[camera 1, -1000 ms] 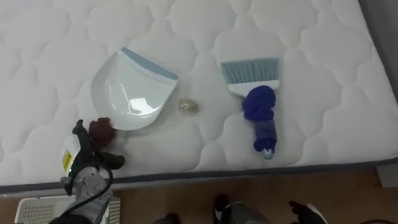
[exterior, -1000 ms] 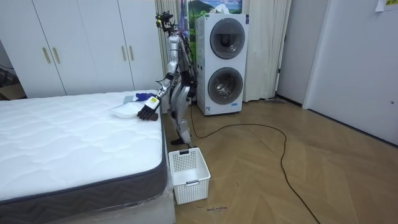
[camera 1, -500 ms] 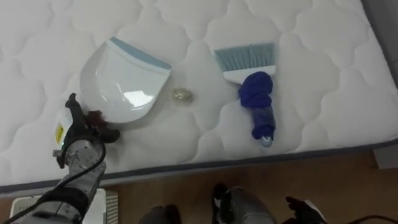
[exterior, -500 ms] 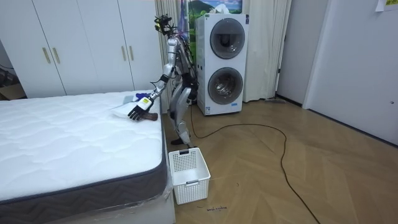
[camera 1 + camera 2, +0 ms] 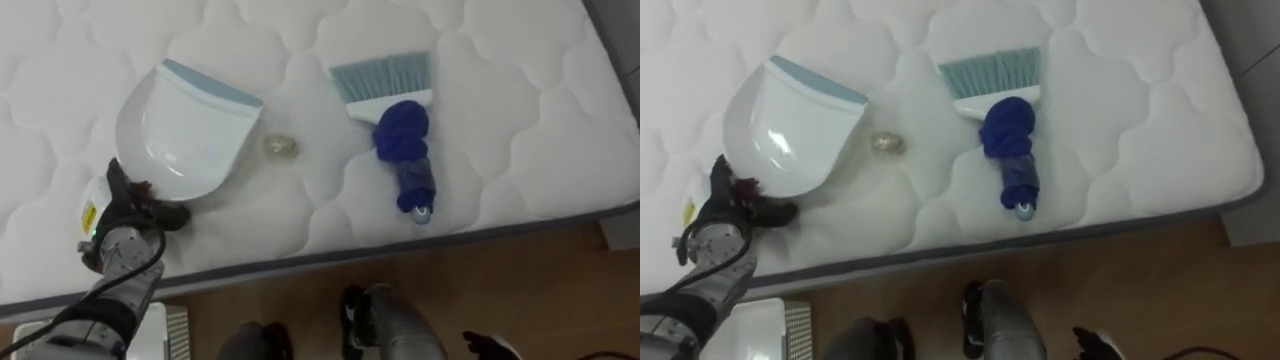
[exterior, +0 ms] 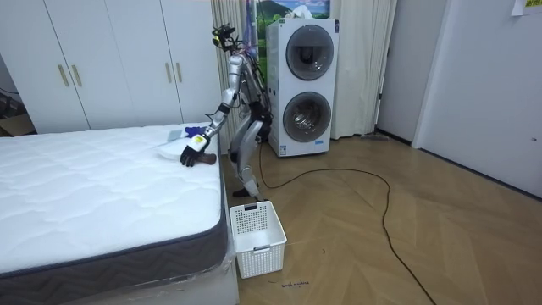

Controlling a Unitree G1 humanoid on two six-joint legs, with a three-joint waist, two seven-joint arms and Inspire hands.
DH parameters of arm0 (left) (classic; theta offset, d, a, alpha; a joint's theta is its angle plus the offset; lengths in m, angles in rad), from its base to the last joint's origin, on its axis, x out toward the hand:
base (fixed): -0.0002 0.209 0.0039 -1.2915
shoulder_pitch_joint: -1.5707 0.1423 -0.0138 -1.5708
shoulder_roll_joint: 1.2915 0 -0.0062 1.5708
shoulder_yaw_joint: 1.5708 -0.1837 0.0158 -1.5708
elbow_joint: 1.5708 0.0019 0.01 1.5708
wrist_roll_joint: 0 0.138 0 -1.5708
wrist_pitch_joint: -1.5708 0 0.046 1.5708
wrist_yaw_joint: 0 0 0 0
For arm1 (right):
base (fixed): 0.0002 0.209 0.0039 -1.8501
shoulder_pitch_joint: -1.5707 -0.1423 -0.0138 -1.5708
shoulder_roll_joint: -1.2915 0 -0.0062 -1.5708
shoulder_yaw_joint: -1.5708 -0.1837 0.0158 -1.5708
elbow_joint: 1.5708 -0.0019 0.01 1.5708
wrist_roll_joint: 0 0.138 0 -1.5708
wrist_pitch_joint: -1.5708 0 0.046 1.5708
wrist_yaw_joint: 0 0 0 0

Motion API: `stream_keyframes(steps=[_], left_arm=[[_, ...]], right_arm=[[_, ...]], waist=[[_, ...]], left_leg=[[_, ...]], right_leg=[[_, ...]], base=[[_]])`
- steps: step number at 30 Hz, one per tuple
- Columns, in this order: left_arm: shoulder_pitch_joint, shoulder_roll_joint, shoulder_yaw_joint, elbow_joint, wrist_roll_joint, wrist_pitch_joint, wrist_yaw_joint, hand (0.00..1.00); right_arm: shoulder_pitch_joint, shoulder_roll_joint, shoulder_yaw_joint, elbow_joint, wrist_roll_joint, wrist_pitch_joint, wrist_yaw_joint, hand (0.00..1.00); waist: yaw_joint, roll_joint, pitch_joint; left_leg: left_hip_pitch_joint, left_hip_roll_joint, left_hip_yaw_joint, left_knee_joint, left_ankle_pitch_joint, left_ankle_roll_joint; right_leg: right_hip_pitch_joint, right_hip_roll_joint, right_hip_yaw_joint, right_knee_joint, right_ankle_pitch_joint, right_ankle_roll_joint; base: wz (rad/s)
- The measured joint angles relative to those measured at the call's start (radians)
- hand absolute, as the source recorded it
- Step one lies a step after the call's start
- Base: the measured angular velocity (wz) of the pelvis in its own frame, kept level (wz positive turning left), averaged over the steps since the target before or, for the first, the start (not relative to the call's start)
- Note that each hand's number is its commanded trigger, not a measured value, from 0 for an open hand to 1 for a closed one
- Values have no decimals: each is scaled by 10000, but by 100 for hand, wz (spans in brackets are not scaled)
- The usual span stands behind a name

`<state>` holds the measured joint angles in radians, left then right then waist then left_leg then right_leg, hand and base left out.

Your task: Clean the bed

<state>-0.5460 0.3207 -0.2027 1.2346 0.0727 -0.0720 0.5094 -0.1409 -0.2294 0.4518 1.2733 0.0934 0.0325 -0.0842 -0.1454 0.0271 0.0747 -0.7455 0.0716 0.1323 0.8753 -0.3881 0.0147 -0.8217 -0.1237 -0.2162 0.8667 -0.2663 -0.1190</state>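
Your mattress is soft and quilted, so anything pressed into it sinks. Its near edge runs along six o'clock, close below everything you are working with.

The dustpan lies at ten o'clock, with its blue lip facing about one o'clock and its dark handle pointing to seven o'clock. Your left hand is at that handle, at eight o'clock. It has not yet closed on the handle, so a lift now may let the pan tip or slip out.

The brush lies untouched at one o'clock with its handle end toward the edge, and a careless reach could knock it to the floor.

The crumpled scrap, the thing to clear, sits at three o'clock of the pan, just beside it and off to the side of the lip. Swing the pan loosely and you likely flick the scrap away or push it into a seam.
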Motion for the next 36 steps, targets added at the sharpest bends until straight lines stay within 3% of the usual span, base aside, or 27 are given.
stream_keyframes(steps=[7,17,29,36], left_arm=[[-144,405,-507,85,48,517,-181,100],[-248,199,-590,204,77,917,-655,100],[-253,157,-597,209,119,1086,-845,100],[-228,126,-609,143,748,1210,-698,100]], right_arm=[[127,-39,-4,-527,-384,293,68,0],[92,-93,-37,-930,-698,393,98,0],[34,-94,-30,-1120,-555,565,42,0],[4,-95,-35,-1064,-278,495,-240,0]], waist=[[-204,74,-47],[-152,122,-74],[-104,132,-75],[-88,135,-74]], left_leg=[[-333,-12,-7,265,-46,4],[-410,-124,-6,242,-41,102],[-308,-147,37,127,-41,110],[-208,-140,39,34,-32,92]], right_leg=[[-288,18,9,78,83,9],[-412,-2,115,65,134,112],[-366,-12,161,33,121,134],[-249,7,166,-16,85,146]], base=[[-3],[0],[0],[0]])
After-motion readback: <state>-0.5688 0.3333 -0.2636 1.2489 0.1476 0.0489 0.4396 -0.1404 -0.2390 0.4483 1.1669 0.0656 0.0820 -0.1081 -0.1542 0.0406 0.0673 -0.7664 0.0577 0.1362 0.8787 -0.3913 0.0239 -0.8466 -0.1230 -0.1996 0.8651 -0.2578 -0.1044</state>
